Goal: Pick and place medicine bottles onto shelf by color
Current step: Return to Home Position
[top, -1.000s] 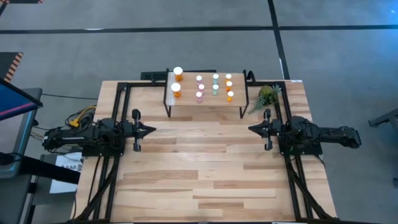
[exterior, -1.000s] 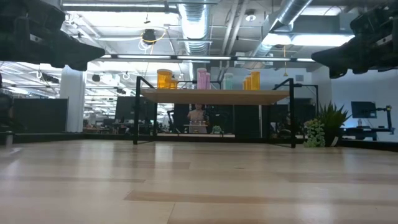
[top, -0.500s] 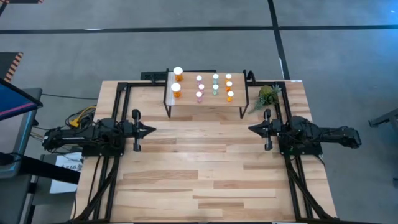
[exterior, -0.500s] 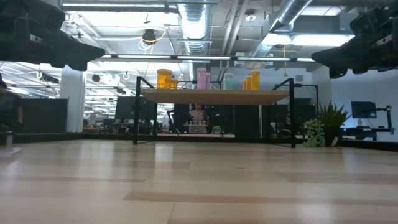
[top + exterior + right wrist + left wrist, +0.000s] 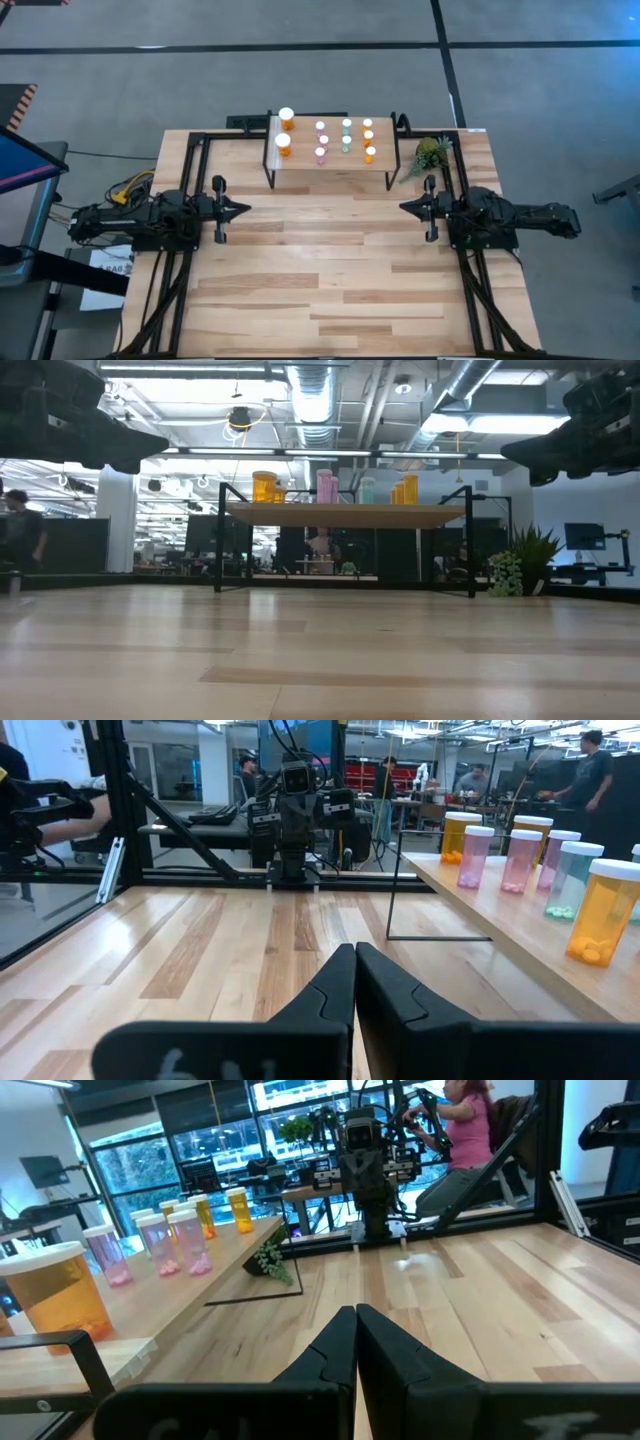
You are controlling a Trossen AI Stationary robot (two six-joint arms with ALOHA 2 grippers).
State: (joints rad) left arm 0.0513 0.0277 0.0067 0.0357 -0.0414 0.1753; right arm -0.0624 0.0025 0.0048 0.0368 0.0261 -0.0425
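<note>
Several cylindrical bottles point(image 5: 346, 142) (white-capped) on wooden shelf point(image 5: 330, 172)

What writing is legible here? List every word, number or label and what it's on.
Nothing reads clearly.
White sheet left of the wooden table: dark print, too small.
Orange, pink and green white-capped pill bottles on the light-wood shelf: no labels show.
Right gripper body: faint marks, blurred.

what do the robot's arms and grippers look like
Both are matte black. The left arm and right arm are chunky, jointed housings, each ending in a short crossbar. The left gripper and right gripper have two wedge-shaped dark fingers tapering to a point. Faint raised lettering on their bodies is unreadable.
</note>
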